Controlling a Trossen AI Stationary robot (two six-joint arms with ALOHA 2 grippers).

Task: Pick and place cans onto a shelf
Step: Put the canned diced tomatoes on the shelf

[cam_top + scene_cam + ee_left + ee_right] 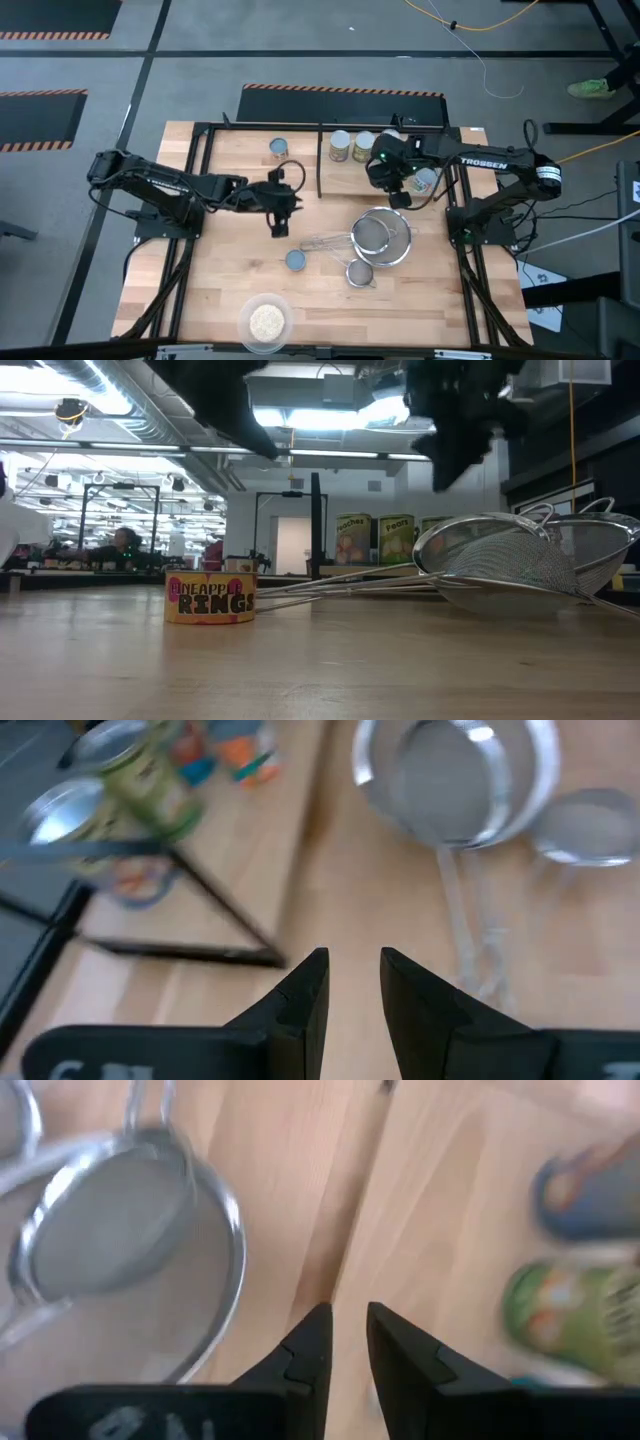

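Here we see a wooden table (pixel 230 290) from above, with two dark robot arms over it. The left hand (pixel 279 222) sits near the middle of the table, pointing to the right. In its own wrist view, the left hand (pixel 352 982) has its two fingers a little bit apart, with bare wood showing in the gap. It holds nothing.

The right hand (pixel 399 196) is at the near edge of the shelf (pixel 300 165), just above the strainers (pixel 382 238). In its own wrist view, the right hand (pixel 347 1335) also has its fingers a little apart, and there is nothing between them. It hangs right over the line where the shelf meets the table.

The shelf is at the far side of the table, with thin black rails around it. We can see some cans on it. One can with a silver-blue top (pixel 279 148) stands alone on the table, left of the shelf. Two taller cans with cream tops (pixel 351 146) stand side by side on the left part of the shelf. More cans sit close to the right arm, but the arm hides parts of them.

A short can (pixel 296 260) is also on the table, not on the shelf. From the low view this can (pixel 210 598) is yellow and says pineapple rings. A clear dish of grains (pixel 265 322) is near the front edge.
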